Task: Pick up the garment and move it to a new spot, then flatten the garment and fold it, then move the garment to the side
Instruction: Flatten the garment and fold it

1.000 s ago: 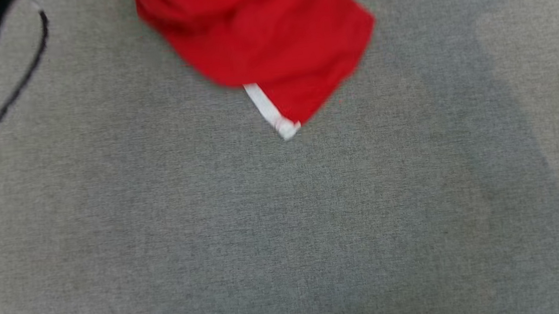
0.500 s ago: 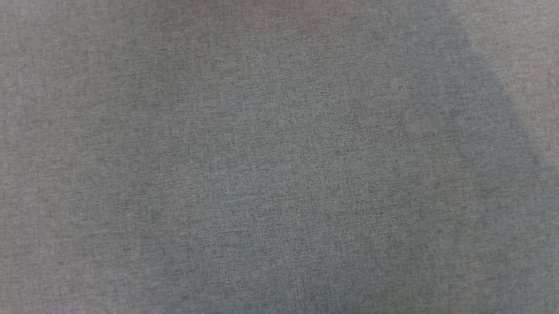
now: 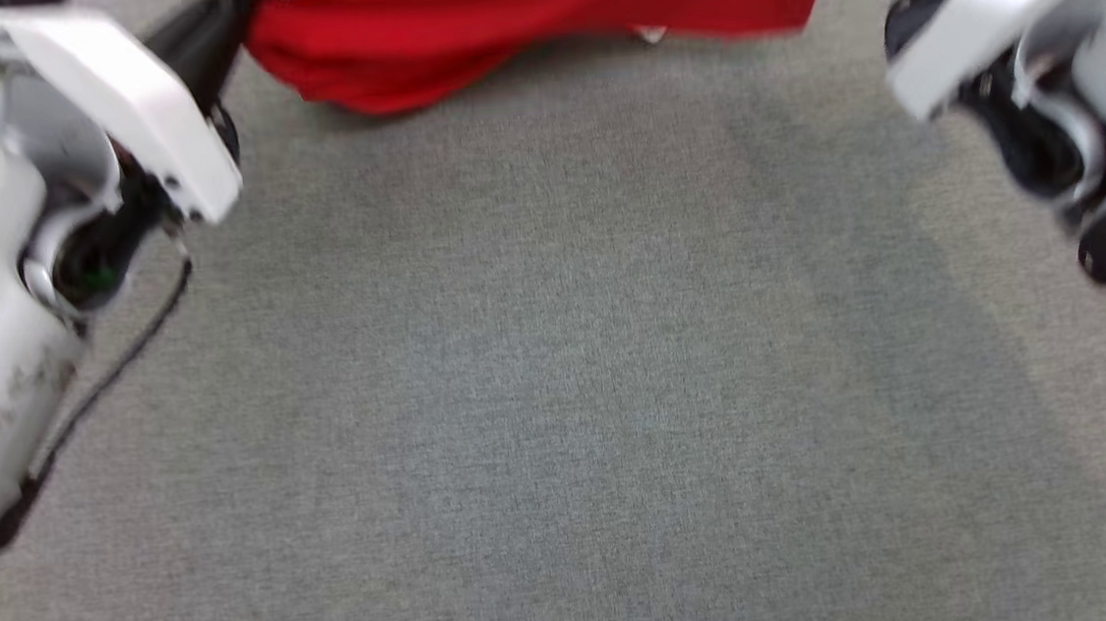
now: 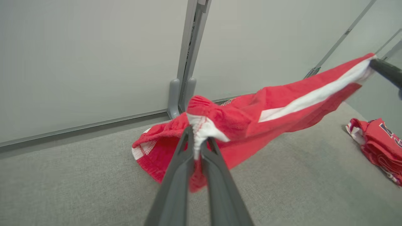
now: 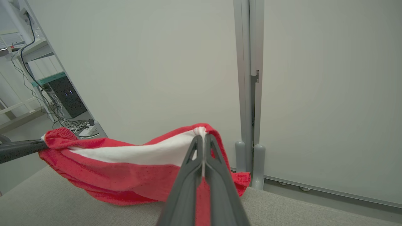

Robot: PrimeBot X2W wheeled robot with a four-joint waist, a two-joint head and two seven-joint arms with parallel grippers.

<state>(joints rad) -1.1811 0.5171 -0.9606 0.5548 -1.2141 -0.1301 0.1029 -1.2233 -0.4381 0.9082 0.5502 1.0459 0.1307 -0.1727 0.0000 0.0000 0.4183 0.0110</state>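
Here, grey fabric surface [image 3: 560, 399]: a broad open stretch before the arms, ending at pale wall panels [image 5: 314, 78].
Red shorts [image 4: 282, 103]: stretched between both grippers by the far edge, lower folds resting on the surface.
Left gripper [image 4: 197, 141]: pinching a gathered red-and-white edge.
Right gripper [image 5: 202, 141]: clamped on the white stripe's end.

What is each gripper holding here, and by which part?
Both hold the red garment: the left gripper pinches a white-trimmed corner, the right gripper the white stripe's far end.
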